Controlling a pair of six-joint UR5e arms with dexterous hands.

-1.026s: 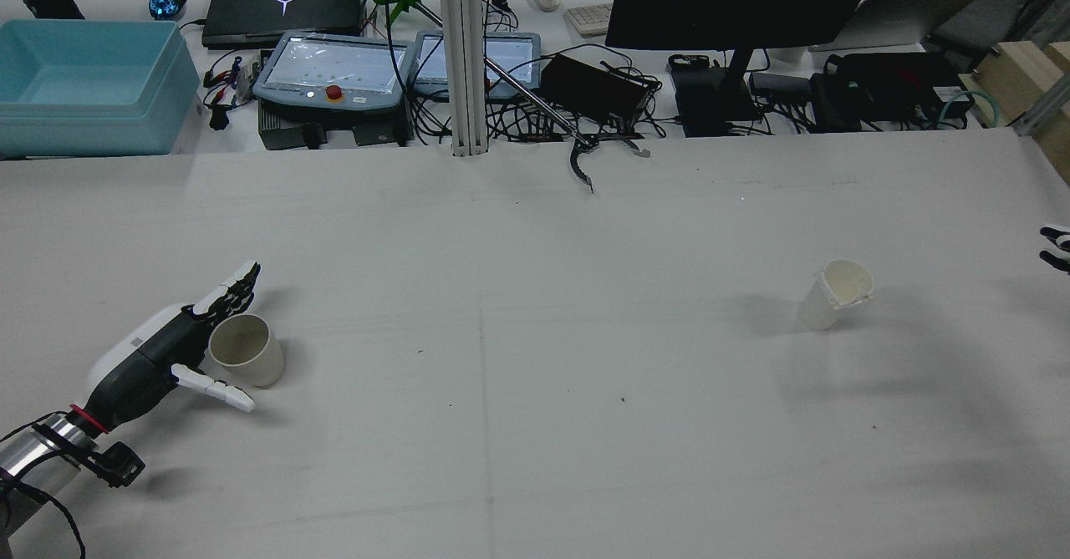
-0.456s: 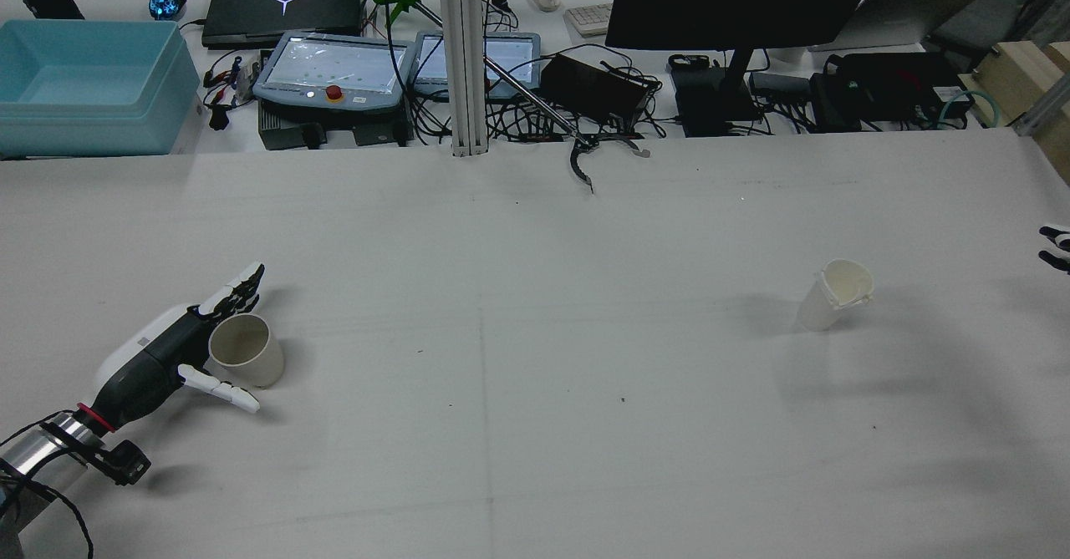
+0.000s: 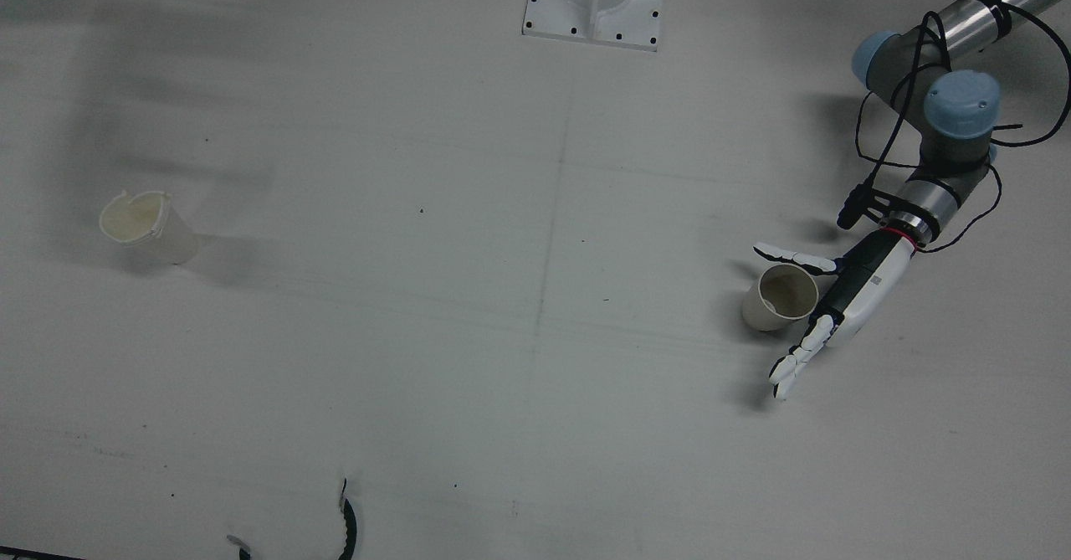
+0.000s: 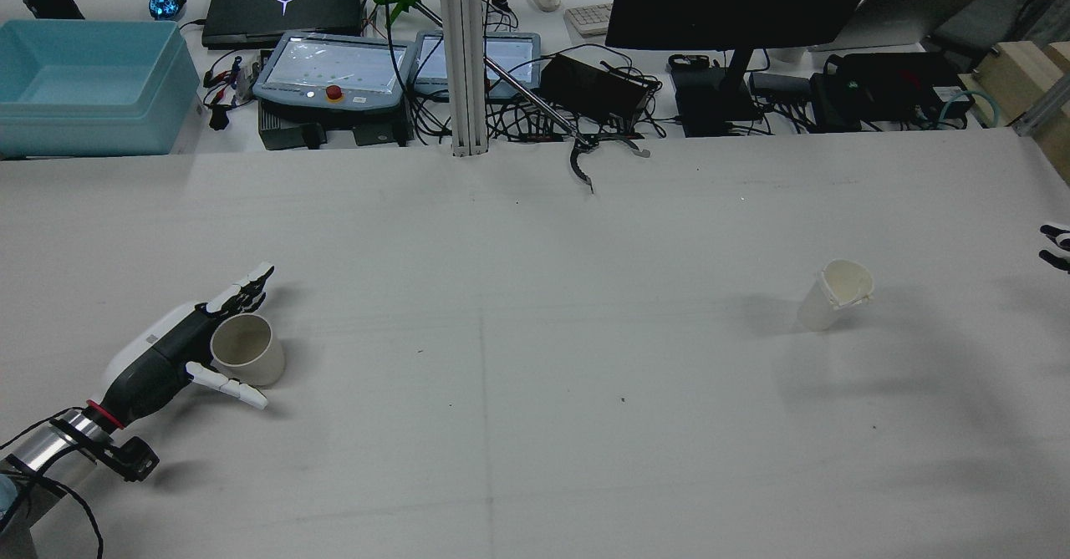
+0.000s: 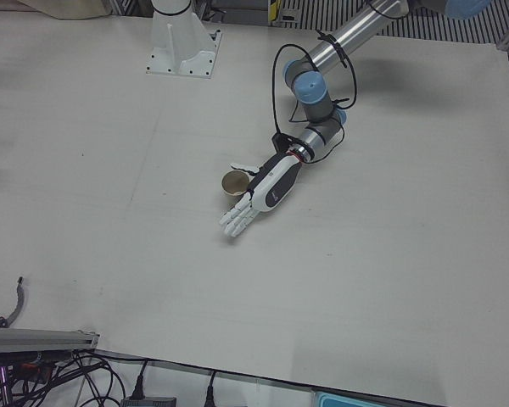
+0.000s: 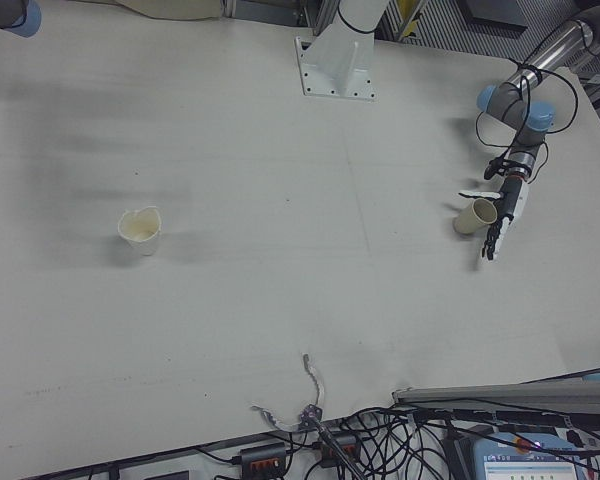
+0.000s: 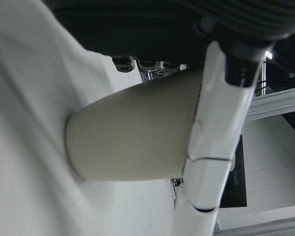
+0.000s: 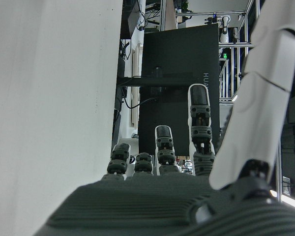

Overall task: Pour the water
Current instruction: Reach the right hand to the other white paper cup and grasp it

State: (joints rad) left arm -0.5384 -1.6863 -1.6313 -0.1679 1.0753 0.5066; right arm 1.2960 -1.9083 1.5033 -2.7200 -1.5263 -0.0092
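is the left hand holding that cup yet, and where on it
Not yet. The left hand is open, its fingers spread on both sides of the tan cup, which stands on the table. The right hand holds nothing.

Near the left edge of the counter, the left hand lies low with its fingers spread to either side of a tan paper cup that stands upright, the palm close against the cup's side. Well apart from it, toward the right edge, a white cup with a dented rim stands alone. At the right edge itself only the fingertips of the right hand show, clear of that cup.
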